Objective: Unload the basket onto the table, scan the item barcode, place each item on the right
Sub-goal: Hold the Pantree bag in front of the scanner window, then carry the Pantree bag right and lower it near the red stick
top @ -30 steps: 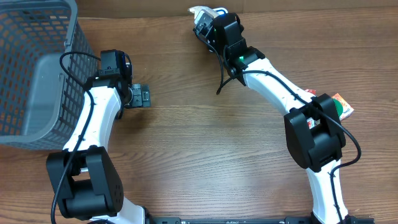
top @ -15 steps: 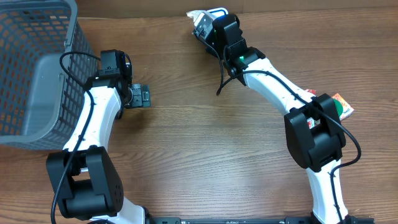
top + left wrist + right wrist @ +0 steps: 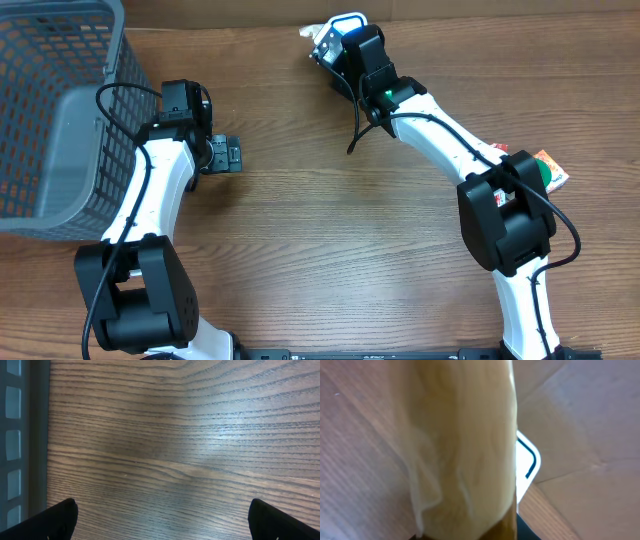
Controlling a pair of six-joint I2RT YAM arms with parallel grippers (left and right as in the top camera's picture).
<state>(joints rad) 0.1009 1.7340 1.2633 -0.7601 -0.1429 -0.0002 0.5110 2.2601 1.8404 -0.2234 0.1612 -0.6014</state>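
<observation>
Packet [image 3: 460, 445], pale yellowish, no readable print or barcode; pinched in R gripper [image 3: 325, 48] beside blue-rimmed white device [image 3: 348, 20]. L gripper [image 3: 232, 155] fingers spread wide, holding nothing, over table [image 3: 330, 250].

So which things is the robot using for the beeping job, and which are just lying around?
For the job: right gripper, shut on a pale packet; white blue-edged device beside it, possibly the scanner.
Just lying about: grey basket; colourful packet; left gripper, open and empty.
</observation>
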